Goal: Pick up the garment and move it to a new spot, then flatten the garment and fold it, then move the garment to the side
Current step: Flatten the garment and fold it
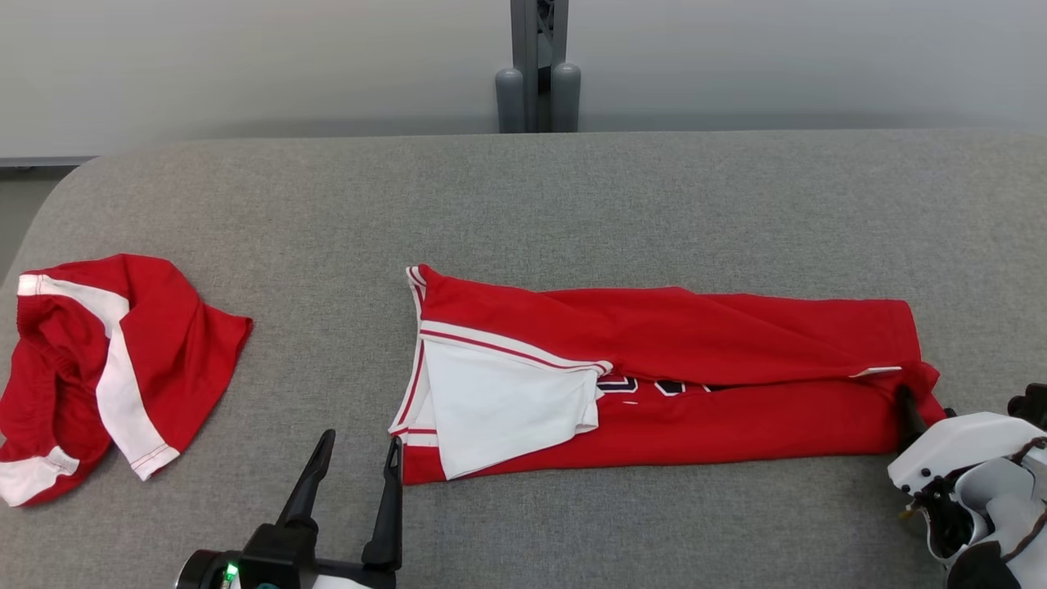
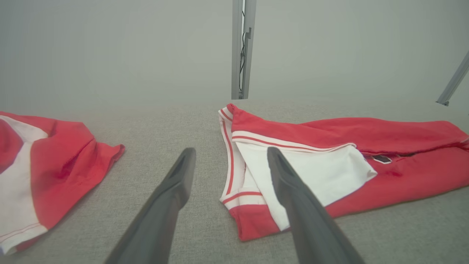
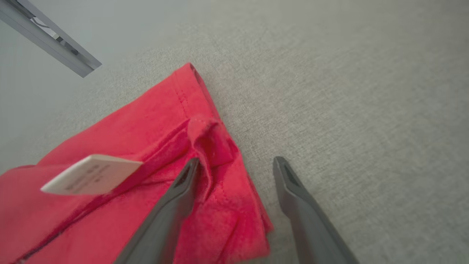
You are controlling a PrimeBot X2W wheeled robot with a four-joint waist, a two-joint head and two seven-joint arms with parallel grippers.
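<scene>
The garment [image 1: 736,360] lay folded into a long strip; cross-folding and moving aside remained. Left gripper [image 1: 361,439] and right gripper [image 3: 236,160] gaped, gripping nothing.

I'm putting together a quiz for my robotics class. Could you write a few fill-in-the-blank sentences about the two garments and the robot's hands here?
The long folded garment on the grey table is mostly ____ in colour. The crumpled garment lies on the robot's ____ side of it. The right hand, at the folded garment's right end, is ____, not shut. The panel nearest the left hand is ____ in colour.
Missing words: red; left; open; white.
</scene>
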